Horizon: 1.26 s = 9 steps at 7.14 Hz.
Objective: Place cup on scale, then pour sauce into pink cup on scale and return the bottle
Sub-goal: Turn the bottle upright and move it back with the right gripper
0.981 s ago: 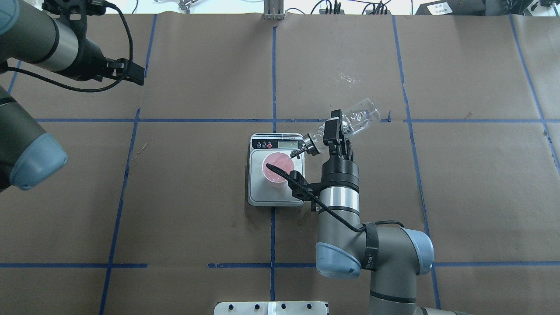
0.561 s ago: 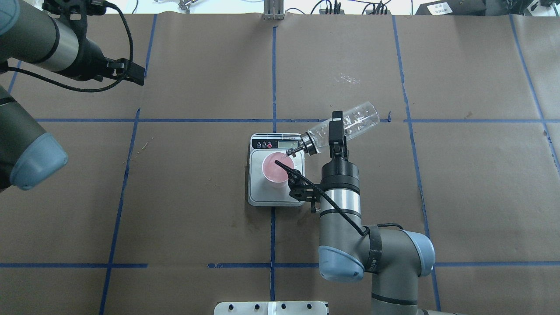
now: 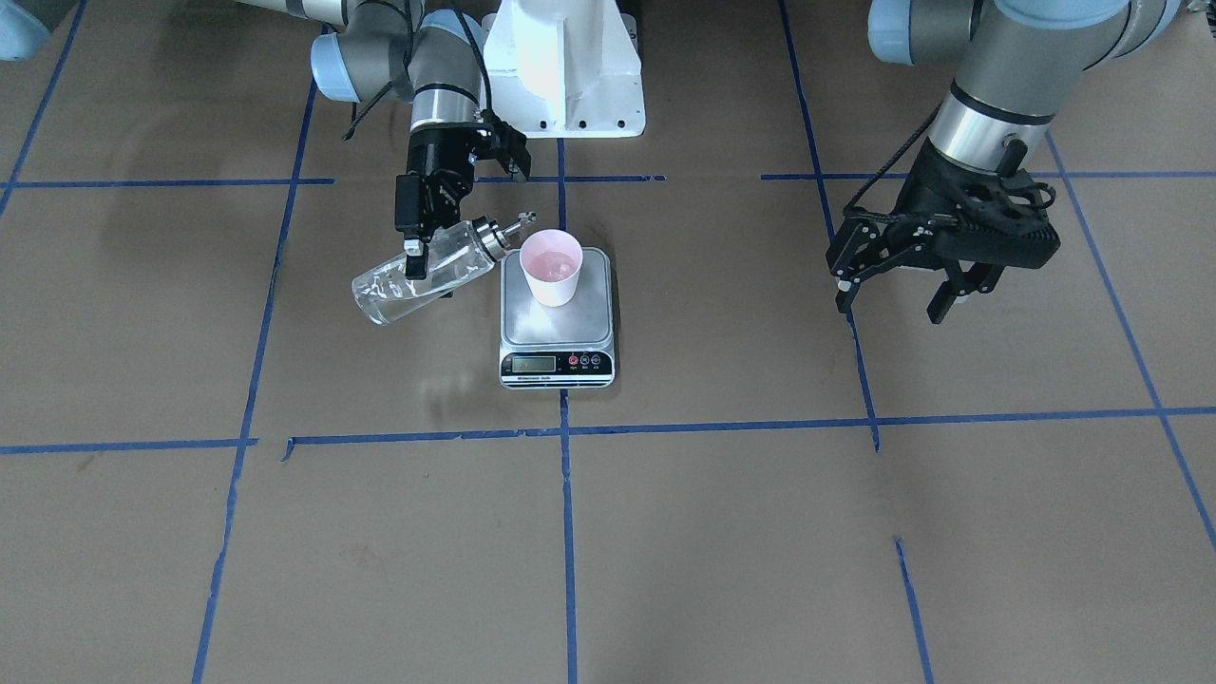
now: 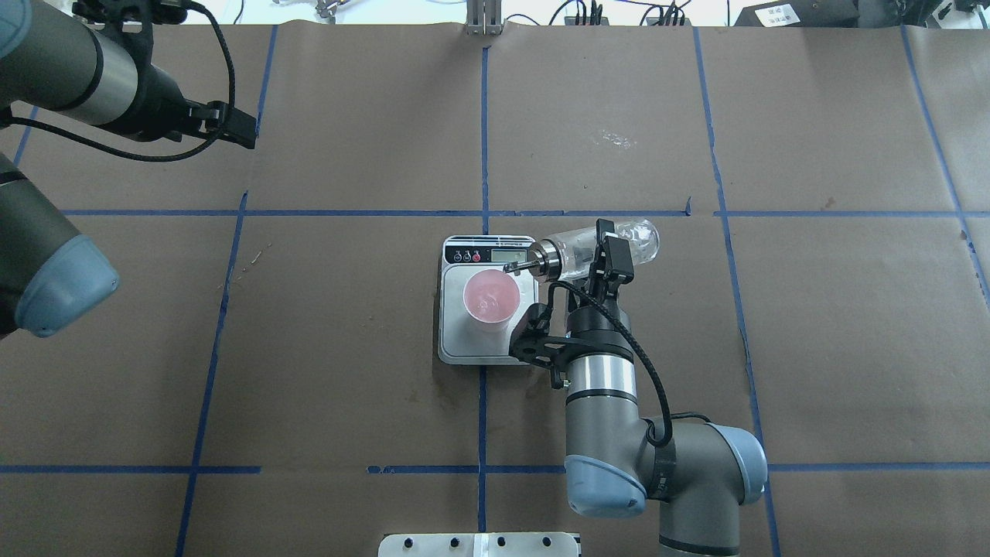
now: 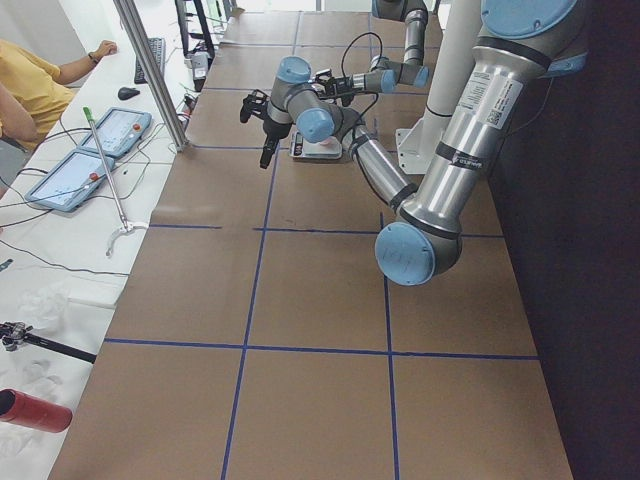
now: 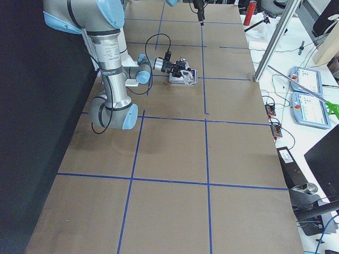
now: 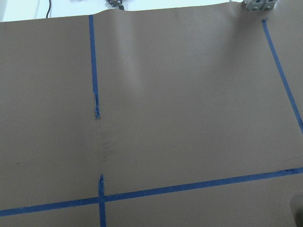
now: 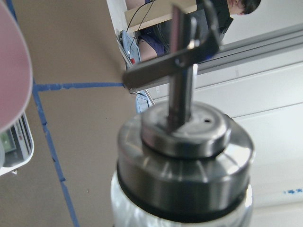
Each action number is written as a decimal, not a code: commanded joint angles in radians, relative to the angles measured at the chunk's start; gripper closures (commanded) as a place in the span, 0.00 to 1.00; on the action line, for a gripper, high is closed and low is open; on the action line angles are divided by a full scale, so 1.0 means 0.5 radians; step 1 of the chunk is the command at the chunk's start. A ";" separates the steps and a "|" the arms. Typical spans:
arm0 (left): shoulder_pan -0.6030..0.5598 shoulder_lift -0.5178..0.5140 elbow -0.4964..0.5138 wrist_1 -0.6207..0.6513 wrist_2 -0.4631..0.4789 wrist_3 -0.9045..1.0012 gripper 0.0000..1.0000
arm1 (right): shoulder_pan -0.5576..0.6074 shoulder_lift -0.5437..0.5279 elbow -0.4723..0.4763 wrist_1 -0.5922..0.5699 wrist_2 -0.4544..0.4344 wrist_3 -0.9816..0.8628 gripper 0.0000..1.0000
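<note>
The pink cup [image 4: 490, 298] stands upright on the steel scale [image 4: 456, 340], with liquid inside; it also shows in the front view [image 3: 551, 267] on the scale [image 3: 557, 325]. My right gripper [image 4: 609, 249] is shut on the clear glass bottle [image 4: 636, 236], held nearly level just right of the scale. Its metal spout [image 4: 512, 268] points at the cup's rim. In the front view the bottle [image 3: 380, 282] tilts spout-up beside the cup. The right wrist view shows the metal collar [image 8: 182, 165] close up. My left gripper [image 3: 901, 285] is open and empty, far off to the side.
Brown paper with a grid of blue tape lines [image 4: 483, 139] covers the table. A white mount plate [image 4: 479, 545] sits at the near edge. Operators' tablets [image 5: 75, 175] and cables lie beyond the far table edge.
My right gripper has rotated the bottle back from a steep downward pour to near level and shifted slightly toward me. The spout has lifted at the cup's rim. The left arm has not moved.
</note>
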 commanded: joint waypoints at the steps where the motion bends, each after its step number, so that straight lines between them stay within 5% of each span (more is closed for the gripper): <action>1: -0.002 -0.004 -0.003 0.003 -0.002 -0.003 0.00 | -0.021 0.037 0.050 0.019 0.113 0.532 1.00; 2: 0.001 -0.004 -0.006 0.003 -0.002 -0.006 0.00 | -0.006 0.010 0.142 0.028 0.272 0.706 1.00; 6: 0.001 -0.019 -0.003 0.000 -0.002 -0.018 0.00 | 0.073 -0.021 0.155 0.028 0.392 1.463 1.00; 9: 0.001 -0.019 -0.015 0.000 0.001 -0.021 0.00 | 0.153 -0.329 0.341 0.037 0.643 2.287 1.00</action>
